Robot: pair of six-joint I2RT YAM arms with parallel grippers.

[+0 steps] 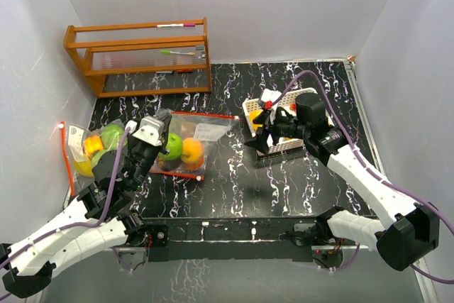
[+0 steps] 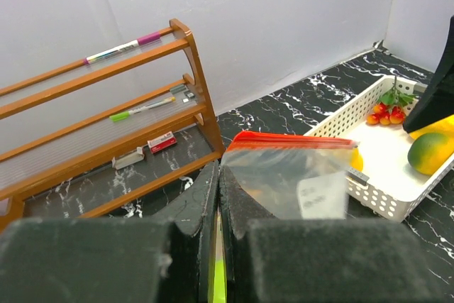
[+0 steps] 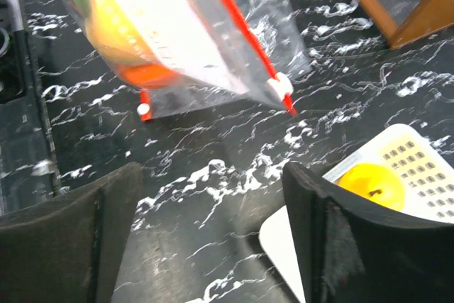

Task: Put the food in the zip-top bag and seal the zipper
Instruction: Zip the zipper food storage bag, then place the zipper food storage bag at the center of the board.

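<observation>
One clear zip-top bag (image 1: 206, 131) with a red zipper strip sits left of the counter's (image 1: 234, 189) middle. It holds a glossy round green piece (image 1: 172, 145) and an orange piece (image 1: 192, 151), and a third, yellowish one shows dimly through the film. The left jaws are pressed fully together on the bag's left edge, holding it raised. The right jaws stand wide apart with nothing between them, above one white perforated plastic basket (image 2: 383, 200) right of the middle. In it lie a cluster of small red fruits (image 2: 385, 113), a green-yellow mango shape (image 2: 429, 152) and a round yellow fruit (image 3: 371, 186). A second bag (image 1: 76, 140) of bright food lies at the left edge. One slatted wooden rack (image 1: 135, 42) carrying two pens (image 1: 176, 25) fills the back left corner
</observation>
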